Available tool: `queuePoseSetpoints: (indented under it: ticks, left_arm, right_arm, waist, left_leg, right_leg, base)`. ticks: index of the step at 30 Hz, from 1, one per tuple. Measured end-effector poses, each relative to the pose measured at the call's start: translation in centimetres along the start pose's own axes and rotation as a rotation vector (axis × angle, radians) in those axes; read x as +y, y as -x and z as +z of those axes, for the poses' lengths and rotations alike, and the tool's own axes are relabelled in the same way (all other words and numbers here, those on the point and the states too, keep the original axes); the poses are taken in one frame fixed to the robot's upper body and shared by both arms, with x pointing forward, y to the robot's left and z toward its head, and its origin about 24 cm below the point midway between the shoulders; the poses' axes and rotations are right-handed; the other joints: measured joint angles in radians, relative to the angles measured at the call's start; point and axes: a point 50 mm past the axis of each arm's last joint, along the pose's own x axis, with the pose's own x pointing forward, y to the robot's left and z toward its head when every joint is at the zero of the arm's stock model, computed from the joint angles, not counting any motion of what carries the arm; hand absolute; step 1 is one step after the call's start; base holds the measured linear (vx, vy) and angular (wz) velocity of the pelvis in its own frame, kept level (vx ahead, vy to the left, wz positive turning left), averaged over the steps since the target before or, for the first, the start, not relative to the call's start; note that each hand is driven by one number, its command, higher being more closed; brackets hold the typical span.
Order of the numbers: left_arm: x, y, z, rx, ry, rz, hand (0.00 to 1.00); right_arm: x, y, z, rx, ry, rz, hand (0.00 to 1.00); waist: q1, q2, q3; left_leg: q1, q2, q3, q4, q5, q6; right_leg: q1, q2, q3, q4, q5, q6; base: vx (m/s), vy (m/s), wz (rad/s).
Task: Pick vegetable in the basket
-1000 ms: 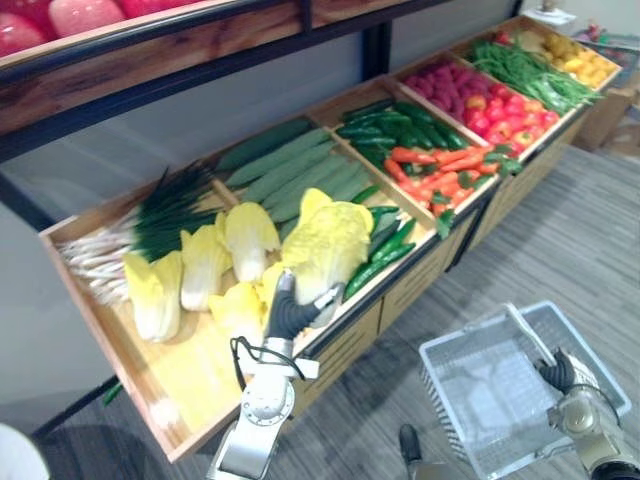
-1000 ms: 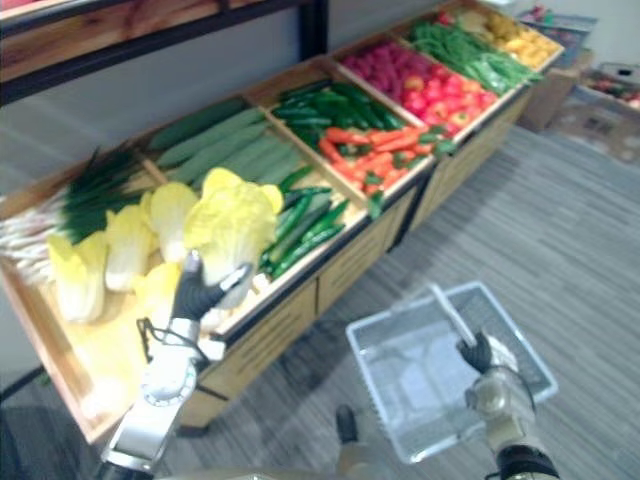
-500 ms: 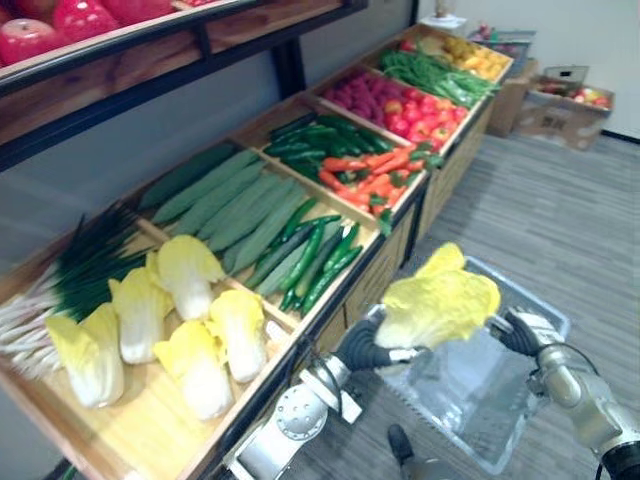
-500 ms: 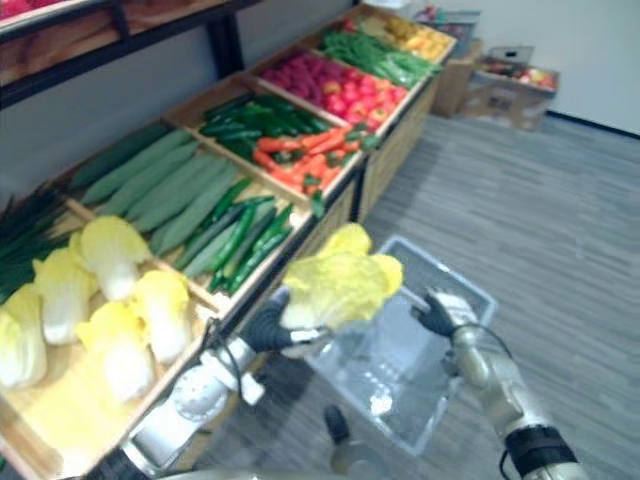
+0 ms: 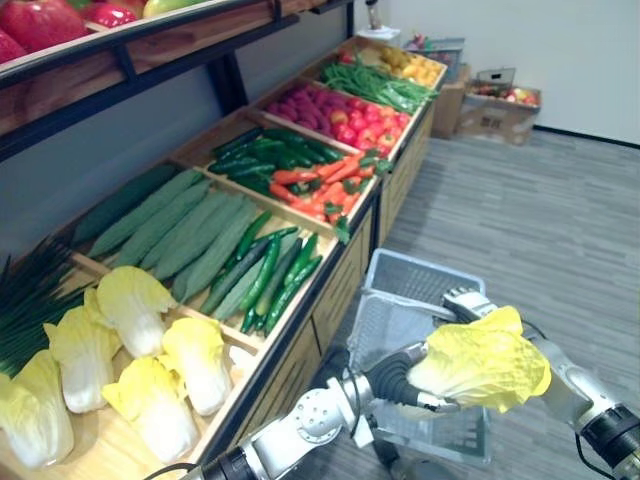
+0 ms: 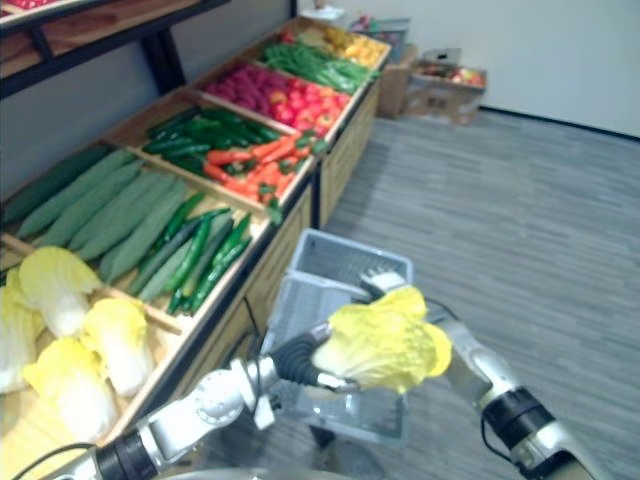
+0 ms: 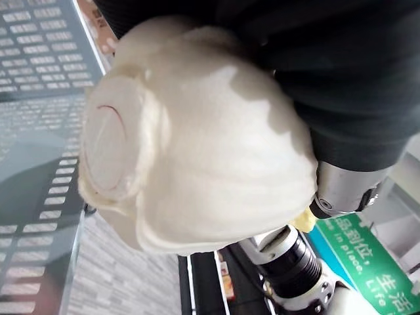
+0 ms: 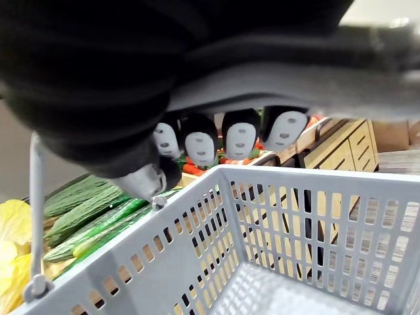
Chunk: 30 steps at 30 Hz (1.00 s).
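The left hand (image 5: 393, 381) was clenched round the pale base of a yellow cabbage (image 5: 482, 362), whose leafy end pointed right, away from the wrist. The cabbage was held over the near right corner of the grey basket (image 5: 404, 288); contact with the rim could not be determined. The right hand (image 5: 466, 302) was closed on the basket's handle (image 8: 35, 197), just beyond the cabbage. To the left, the wooden shelf (image 5: 338, 295) carried more cabbages (image 5: 130, 310) and cucumbers (image 5: 262, 272).

Grey plank floor (image 5: 560, 220), white wall (image 5: 520, 40), wooden produce shelving (image 6: 345, 155)
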Motion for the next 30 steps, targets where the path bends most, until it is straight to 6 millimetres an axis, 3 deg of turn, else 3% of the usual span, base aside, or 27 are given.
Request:
queuePoseSetpoints:
  ticks: [4, 10, 18, 19, 21, 26, 30]
  left_arm:
    - [-1.0, 0.0, -0.2, 0.006, 0.003, -0.066, 1.0]
    - [-2.2, 0.4, -3.3, 0.144, -0.09, -0.156, 1.0]
    - [-0.9, -0.9, -7.4, 0.334, -0.259, -0.138, 1.0]
    - [-0.9, -1.0, -7.7, 0.348, -0.276, -0.141, 0.0]
    - [-0.8, -1.3, -8.7, 0.402, -0.313, -0.149, 0.0]
    - [-0.4, -1.6, -9.9, 0.48, -0.406, -0.165, 0.0]
    - [0.9, -2.1, -9.7, 0.48, -0.433, -0.111, 0.0]
  right_arm:
    - [-0.2, 0.1, 0.3, -0.032, 0.028, 0.042, 1.0]
    - [-0.6, -0.1, 0.6, -0.053, 0.039, 0.064, 1.0]
    - [-1.4, -0.8, 1.6, -0.096, 0.004, 0.03, 1.0]
    - [-1.4, -0.8, 1.6, -0.099, 0.002, 0.03, 1.0]
    - [-1.5, -1.2, 1.6, -0.095, 0.0, 0.033, 1.0]
    - [-1.7, -1.7, 0.5, -0.053, 0.001, 0.042, 1.0]
    - [-2.6, -1.4, -0.7, 0.0, -0.023, 0.01, 1.0]
  waist:
    - [0.008, -0.001, 0.001]
    - [0.01, -0.008, 0.005]
    - [0.002, -0.022, 0.013]
    - [0.002, -0.022, 0.013]
    - [-0.014, -0.023, 0.014]
    - [-0.017, -0.027, 0.026]
    - [-0.02, -0.032, 0.052]
  left_leg:
    - [-0.001, 0.005, 0.013, 0.017, -0.008, -0.002]
    - [-0.005, 0.017, 0.01, 0.034, -0.016, -0.008]
    - [-0.025, 0.017, -0.025, 0.031, -0.018, -0.001]
    - [-0.026, 0.016, -0.027, 0.029, -0.017, 0.0]
    - [-0.03, 0.002, -0.044, 0.009, -0.011, 0.01]
    - [-0.027, -0.04, -0.052, -0.039, 0.004, 0.026]
    - [-0.037, -0.063, -0.078, -0.06, 0.011, 0.035]
  right_leg:
    - [-0.008, 0.001, 0.006, 0.0, 0.001, -0.002]
    - [-0.007, 0.001, -0.003, 0.005, 0.002, -0.002]
    - [-0.009, -0.017, -0.036, -0.004, -0.001, -0.007]
    - [-0.009, -0.017, -0.037, -0.004, -0.001, -0.007]
    - [-0.009, -0.026, -0.045, -0.004, -0.001, -0.007]
    - [-0.009, -0.045, -0.043, -0.01, 0.0, -0.006]
    - [-0.006, -0.071, -0.052, -0.024, 0.004, 0.001]
  base:
    - [-0.01, -0.012, -0.1]
    - [0.0, -0.004, 0.01]
    - [0.0, 0.001, 0.14]
    - [0.01, 0.02, 0.07]
    - [0.01, 0.026, 0.13]
    - [-0.01, 0.037, 0.04]
    - [-0.04, 0.017, 0.14]
